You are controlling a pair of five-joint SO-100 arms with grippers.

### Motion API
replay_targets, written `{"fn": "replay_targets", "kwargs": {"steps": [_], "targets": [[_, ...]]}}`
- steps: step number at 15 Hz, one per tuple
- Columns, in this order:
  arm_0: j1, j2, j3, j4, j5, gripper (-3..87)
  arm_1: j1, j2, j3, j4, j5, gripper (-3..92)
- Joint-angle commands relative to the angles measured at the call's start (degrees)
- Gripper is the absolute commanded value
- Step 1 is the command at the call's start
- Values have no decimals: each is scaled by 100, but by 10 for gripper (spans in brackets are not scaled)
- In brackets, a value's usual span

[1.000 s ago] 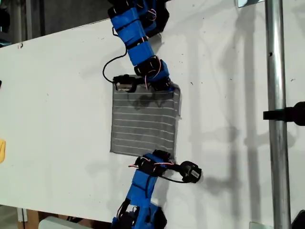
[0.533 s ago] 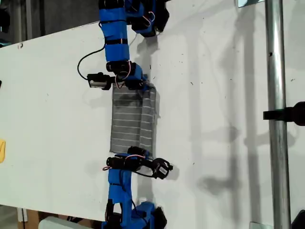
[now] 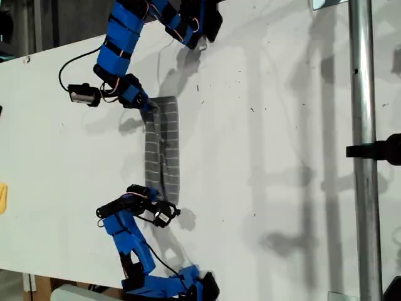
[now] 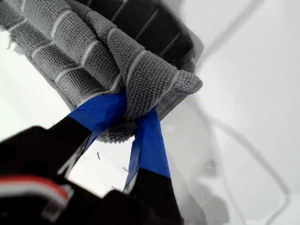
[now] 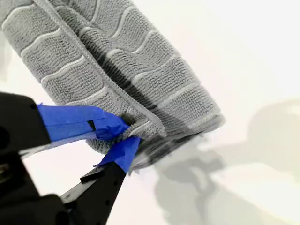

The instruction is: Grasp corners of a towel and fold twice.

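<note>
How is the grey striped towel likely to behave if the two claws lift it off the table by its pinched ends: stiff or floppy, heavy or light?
The towel would probably sag between the claws, since it already drapes in soft folds. It bunches around my first claw, suggesting limp, compressible cloth. My second claw holds a doubled edge by a small pinch, so it seems light, though the looped pile may slip.

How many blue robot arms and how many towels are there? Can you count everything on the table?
Blue robot arms: 2, one at the exterior view's top, one at its bottom
Grey striped towel: 1, folded and pinched by both end effectors
Total: 3
</note>
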Motion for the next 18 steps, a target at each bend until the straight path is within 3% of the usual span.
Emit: {"fn": "replay_targets", "kwargs": {"steps": [1,6,13,18], "targets": [[-598,510,-141,211,62,-23,510,-79,-967,360,-519,-2],[-914,1143,176,237,-123,-23,633,-352,-1160,264,-782,-2],[404,756,976,88,-1037,-23,97,-299,62,158,-360,-2],[-35,-615,650,-255,-914,-23,-97,-870,861,-642,-44,-2]]}}
